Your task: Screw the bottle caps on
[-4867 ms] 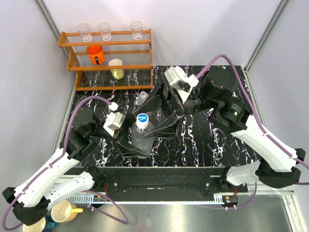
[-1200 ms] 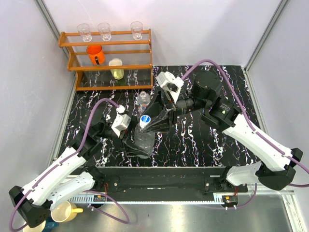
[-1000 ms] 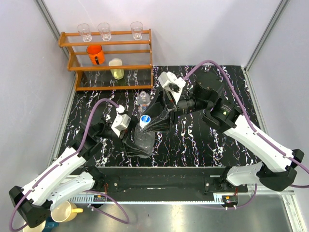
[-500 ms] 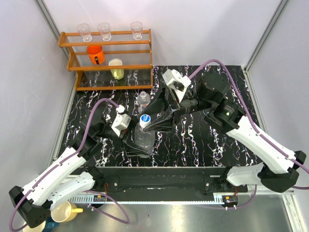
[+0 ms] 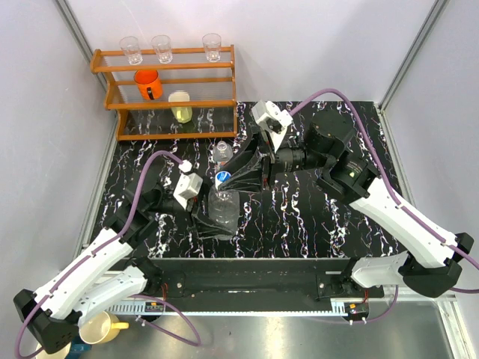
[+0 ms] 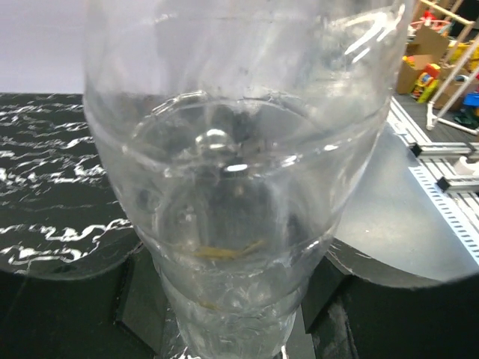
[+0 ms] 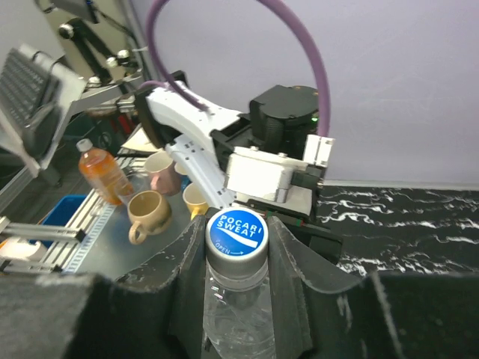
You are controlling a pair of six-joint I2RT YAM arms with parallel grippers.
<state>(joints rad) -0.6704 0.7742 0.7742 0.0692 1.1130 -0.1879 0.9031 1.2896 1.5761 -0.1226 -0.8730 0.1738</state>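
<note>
Right end effector (image 7: 238, 262) newly tight on blue-topped cap (image 7: 236, 232); left end effector (image 5: 213, 222) firm around clear bottle (image 6: 232, 187).

Wooden rack (image 5: 168, 105) upper left of top view, at back edge of black marbled table (image 5: 314, 217): 3 clear glasses (image 5: 131, 50) (image 5: 162, 48) (image 5: 212, 46) on top shelf, orange cup (image 5: 147, 84) one shelf down, yellow cup (image 5: 179, 106) lower & to its right. Yellow mug (image 5: 101, 327) in bottom left corner, off the table. Right wrist view, left side: upright bottle of brown drink (image 7: 101, 172), tan mug (image 7: 147, 213) & pink mug (image 7: 163, 173) near it, blue bin (image 7: 63, 213) further left.
</note>
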